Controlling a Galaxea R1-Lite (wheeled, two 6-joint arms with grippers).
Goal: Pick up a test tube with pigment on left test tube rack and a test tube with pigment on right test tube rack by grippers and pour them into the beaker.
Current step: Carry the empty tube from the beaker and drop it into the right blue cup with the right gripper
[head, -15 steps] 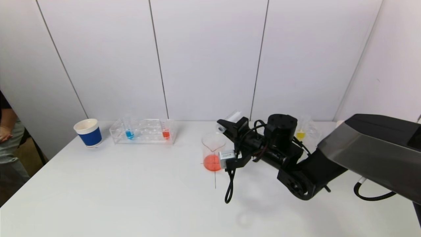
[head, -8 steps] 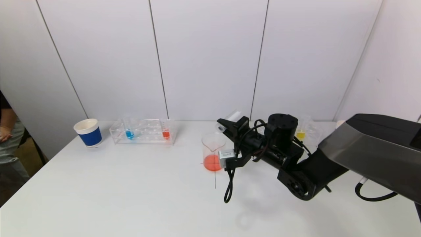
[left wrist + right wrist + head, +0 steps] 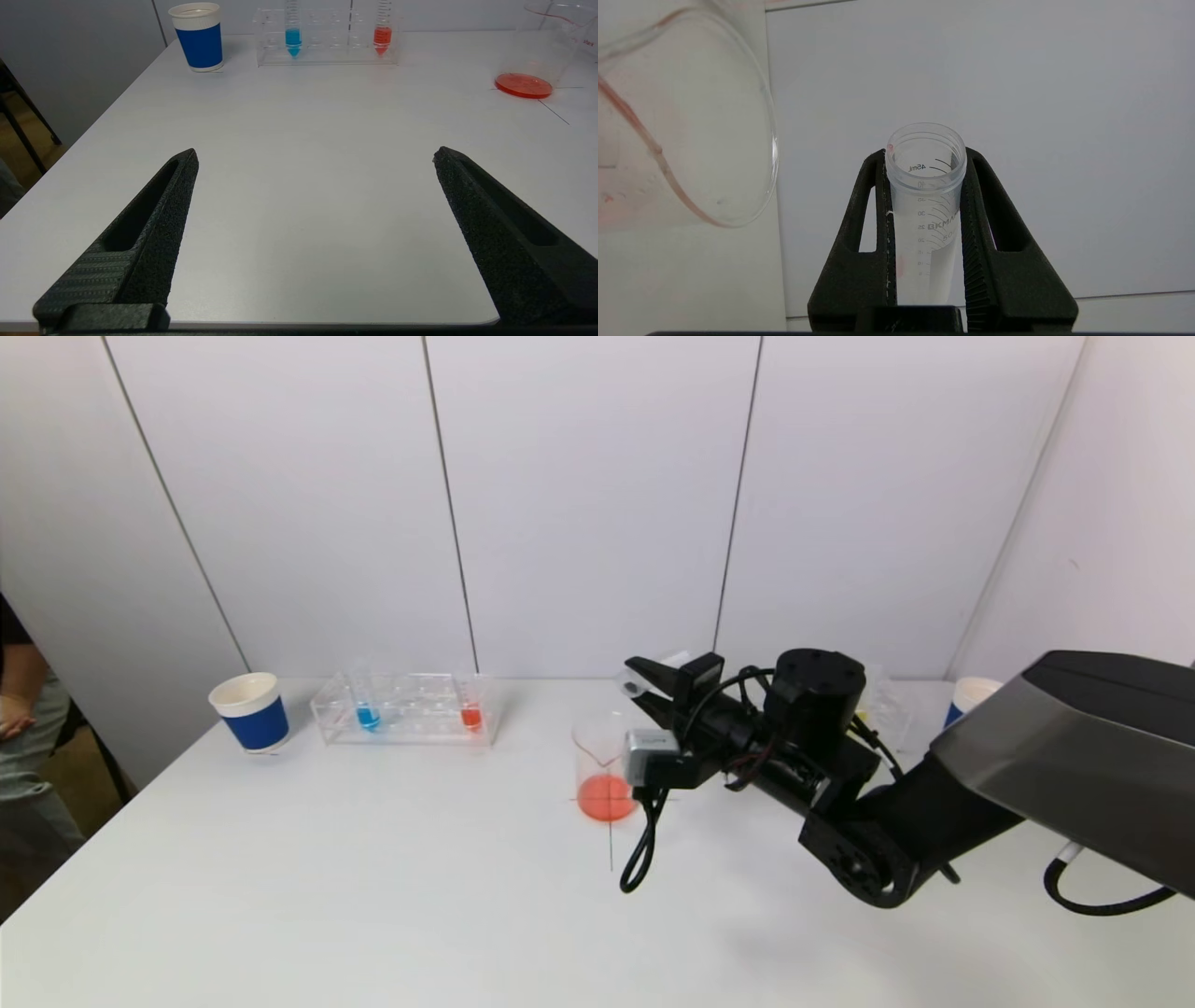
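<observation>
A wide bare stretch of counter (image 3: 373, 877) lies open in front of the left rack (image 3: 406, 709) — no obstacle there. The right gripper (image 3: 653, 686), clamped on an empty tube (image 3: 924, 210), and its arm crowd the beaker (image 3: 605, 765) from the right — the right rack (image 3: 887, 709) sits behind that arm.

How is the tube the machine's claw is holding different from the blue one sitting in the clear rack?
The held tube looks empty, while the blue tube has blue liquid at its tip. The held tube is clamped in the right gripper beside the beaker; the blue tube stands upright in the rack, untouched. Both are clear with printed measuring marks.
</observation>
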